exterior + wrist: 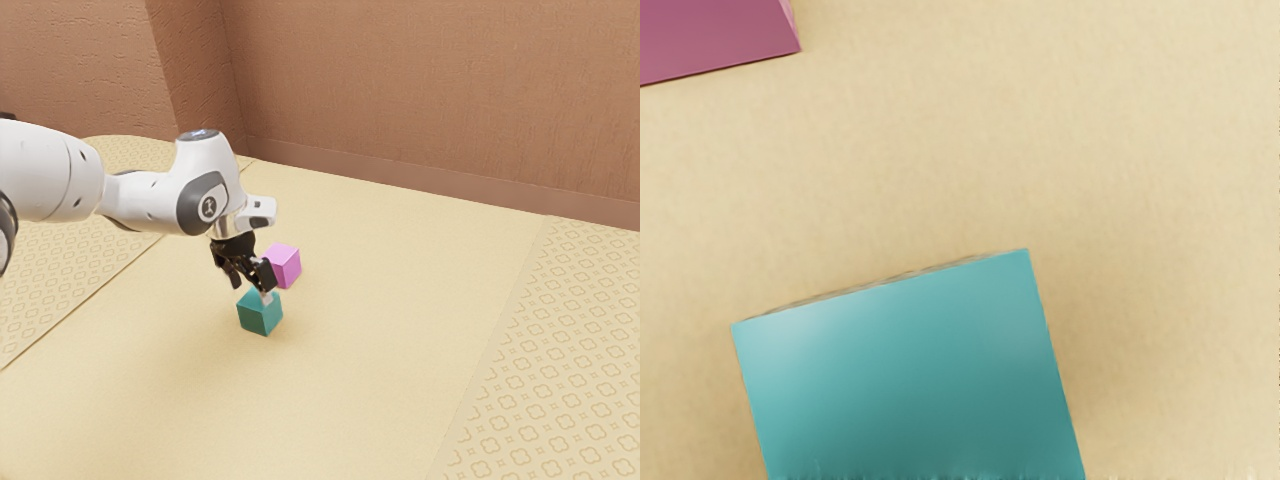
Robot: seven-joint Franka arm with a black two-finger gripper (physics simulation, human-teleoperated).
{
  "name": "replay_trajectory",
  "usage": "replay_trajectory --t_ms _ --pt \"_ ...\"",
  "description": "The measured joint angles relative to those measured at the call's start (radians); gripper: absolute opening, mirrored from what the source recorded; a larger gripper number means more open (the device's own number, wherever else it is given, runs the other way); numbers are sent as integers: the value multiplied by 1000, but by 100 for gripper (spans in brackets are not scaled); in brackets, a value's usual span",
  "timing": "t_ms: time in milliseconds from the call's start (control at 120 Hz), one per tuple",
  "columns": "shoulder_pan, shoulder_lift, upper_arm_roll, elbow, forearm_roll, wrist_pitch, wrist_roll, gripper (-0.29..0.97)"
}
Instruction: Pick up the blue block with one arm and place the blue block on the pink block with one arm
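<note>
Directly above the blue block [259, 314], the black gripper [251, 285] hangs with its fingers [266, 276] spread apart and pointing down, open and holding nothing. The fingertips reach close to the block's top face, one toward the side nearer the arm, the other at the side facing the pink block [284, 265]; whether either tip touches the block cannot be told. The hand is tipped slightly off vertical. The white wrist sits just over it, and the white and grey arm [150, 195] stretches in from the exterior view's left, its forearm almost level and its last joint bent downward to the hand. The blue block, teal in shade, rests flat on the tan table [400, 330], turned at an angle to the table's edges. The pink block also stands on the table, just beyond the blue one toward the back wall [450, 90], partly hidden by the gripper's fingers. In the wrist view the blue block [910, 380] lies under the hand with bare table between it and a corner of the pink block [710, 35], so the two are near each other but apart. Patterned strips [540, 400] flank the plain centre of the tabletop on both sides, and brown textured walls close the scene behind.
</note>
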Motion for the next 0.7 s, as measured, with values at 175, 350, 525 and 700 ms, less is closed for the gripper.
replay_trajectory --t_ms 175,350,525,700 --pt "0 0 -1 8 -4 -26 -38 68" --pt "0 33 0 43 -1 -49 -93 68" --pt "0 56 0 67 31 -56 -93 68" --pt "-1 57 -1 69 41 -55 -69 68"
